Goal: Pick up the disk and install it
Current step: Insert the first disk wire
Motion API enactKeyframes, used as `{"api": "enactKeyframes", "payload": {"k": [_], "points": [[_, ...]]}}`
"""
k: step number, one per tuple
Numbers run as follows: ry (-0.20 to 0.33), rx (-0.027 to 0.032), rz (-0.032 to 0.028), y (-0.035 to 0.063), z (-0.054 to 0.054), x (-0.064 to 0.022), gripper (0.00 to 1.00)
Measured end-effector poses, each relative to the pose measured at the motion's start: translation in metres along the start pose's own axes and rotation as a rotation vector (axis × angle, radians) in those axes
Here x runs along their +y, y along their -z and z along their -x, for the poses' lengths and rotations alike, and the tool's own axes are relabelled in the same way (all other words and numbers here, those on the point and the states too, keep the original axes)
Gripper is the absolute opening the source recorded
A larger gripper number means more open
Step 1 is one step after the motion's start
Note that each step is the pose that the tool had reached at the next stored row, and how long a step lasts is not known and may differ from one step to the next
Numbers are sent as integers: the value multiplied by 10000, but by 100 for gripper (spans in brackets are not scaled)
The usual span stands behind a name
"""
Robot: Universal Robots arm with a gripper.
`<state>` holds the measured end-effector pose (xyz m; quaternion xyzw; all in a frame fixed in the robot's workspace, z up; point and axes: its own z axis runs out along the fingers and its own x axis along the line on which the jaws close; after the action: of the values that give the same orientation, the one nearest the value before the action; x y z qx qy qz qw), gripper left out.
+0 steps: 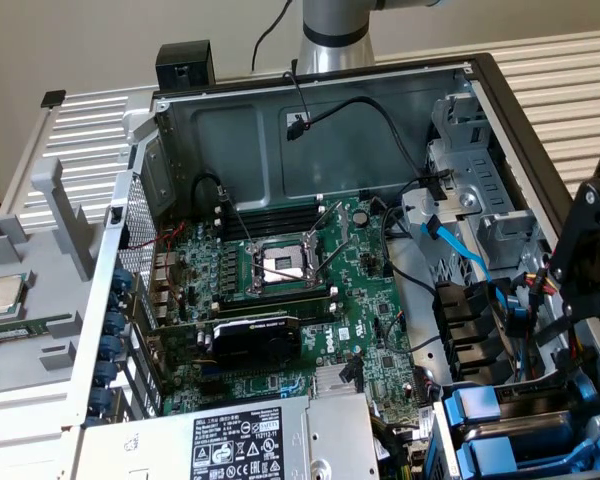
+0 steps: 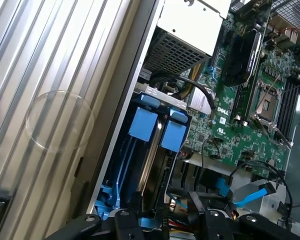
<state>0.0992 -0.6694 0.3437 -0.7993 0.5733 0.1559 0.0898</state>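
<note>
Work zone: drive bay (image 2: 162,96) in a corner of the case, beside the power supply (image 2: 190,20).
Disk location: the disk (image 2: 151,165) is judged to stand on edge in this bay, its silver side showing between two blue carrier tabs (image 2: 142,122). No label shows, so which carrier is its own cannot be told.
Gripper position: the gripper (image 2: 165,227) hangs over the end of the bay away from the tabs, close to the blue frames. In the exterior view it is at the exterior view's right edge, above the bay.
Claw state: cannot be told; contact with a carrier is not visible.
Step in hand: judged to be seating the disk in its slot.
Alignment: keep the carrier parallel to the slot walls; a tilted frame is likely to bind.
Force: press straight along the slot, on the frame, not on the tab.
Clearance: keep off the blue data cable (image 2: 250,192) and the black leads just beside the bay.
</note>
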Motion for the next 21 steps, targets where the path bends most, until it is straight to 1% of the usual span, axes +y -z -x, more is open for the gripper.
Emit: {"api": "enactKeyframes", "payload": {"k": [1, 4, 5, 7, 9, 10, 11, 14, 15, 17, 18, 21], "points": [[16, -56, -6, 1, -7, 3, 49], [49, -179, 4, 6, -42, 13, 49], [65, -235, -4, 4, -53, 17, 49], [128, -408, -43, -3, -67, 20, 49], [210, -636, -95, -8, -72, 21, 49], [224, -695, -96, -11, -77, 20, 49], [223, -718, -79, -11, -83, 18, 49], [182, -758, 17, -10, -100, 11, 49], [173, -769, 39, -14, -104, 6, 49], [167, -798, 54, -29, -114, -3, 49], [168, -811, 52, -35, -117, -6, 49], [167, -815, 55, -40, -119, -6, 49]]}}
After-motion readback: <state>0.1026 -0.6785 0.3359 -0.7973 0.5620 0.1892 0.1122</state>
